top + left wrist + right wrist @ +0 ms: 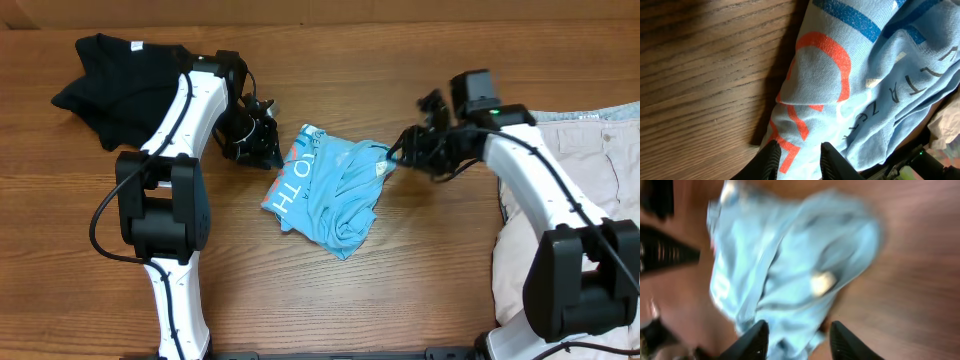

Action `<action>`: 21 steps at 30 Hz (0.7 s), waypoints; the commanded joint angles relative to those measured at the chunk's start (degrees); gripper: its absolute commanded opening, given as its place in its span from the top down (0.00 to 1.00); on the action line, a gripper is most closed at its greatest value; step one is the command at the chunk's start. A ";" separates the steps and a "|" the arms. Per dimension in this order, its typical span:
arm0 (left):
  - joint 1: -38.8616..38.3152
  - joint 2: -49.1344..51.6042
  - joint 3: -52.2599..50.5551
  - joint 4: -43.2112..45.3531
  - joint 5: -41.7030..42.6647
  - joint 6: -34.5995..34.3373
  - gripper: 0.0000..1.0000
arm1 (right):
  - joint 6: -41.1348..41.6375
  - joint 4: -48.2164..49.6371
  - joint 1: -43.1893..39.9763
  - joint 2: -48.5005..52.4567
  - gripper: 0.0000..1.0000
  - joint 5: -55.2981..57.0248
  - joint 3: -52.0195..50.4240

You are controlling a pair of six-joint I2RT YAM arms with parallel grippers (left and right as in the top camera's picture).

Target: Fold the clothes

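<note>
A crumpled light blue T-shirt (330,185) with white and orange-red lettering lies mid-table. My left gripper (266,146) is at the shirt's left edge. In the left wrist view its jaws (799,161) stand a little apart over the orange-lettered cloth (840,85), not pinching it. My right gripper (402,152) is at the shirt's right corner. The right wrist view is blurred: wide-set fingers (801,341) straddle a fold of blue fabric (790,270) without closing on it. A black garment (110,75) lies bunched at the back left. Beige shorts (590,170) lie at the right edge.
The table is brown wood (420,290). The left arm's base (223,354) stands at the front left, and the right arm's base (580,285) stands beside the beige cloth at the front right. The table's far edge runs along the top.
</note>
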 commanded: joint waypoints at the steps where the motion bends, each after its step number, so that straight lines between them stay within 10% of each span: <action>1: -0.59 0.15 -0.31 0.15 0.72 1.29 0.69 | -9.29 -2.69 6.05 -0.31 0.60 0.42 0.13; 13: -2.82 0.15 -0.66 0.66 0.22 2.58 0.69 | -11.96 -3.37 22.01 1.16 0.37 14.69 -8.55; 21: -3.06 0.17 -3.65 3.02 0.28 2.58 0.66 | -13.49 -2.40 23.67 1.16 0.39 15.02 -8.59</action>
